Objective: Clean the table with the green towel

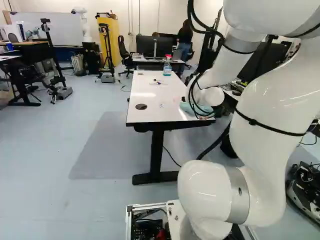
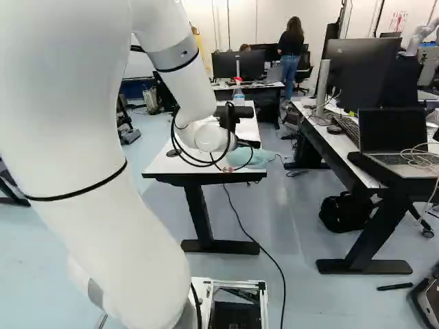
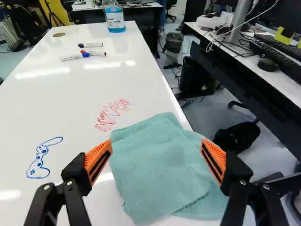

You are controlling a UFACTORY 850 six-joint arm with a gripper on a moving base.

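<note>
Right base view: near the centre, the hand is near the towel on the surface. Its fingers stand apart.

Pale wall at the far end, thin pipes running up it. In the left base view, a whiteboard standing left of a yellow cabinet, with a black tripod in front of the cabinet and a ribbed radiator near the whiteboard. Beside a far desk with dark monitors, a black office chair. Along the right of the right base view, a side desk holding a big screen, keyboard and open laptop, with a black bag on the floor. Smooth blue-grey flooring, bright, with a broad darker patch in the left base view.
</note>
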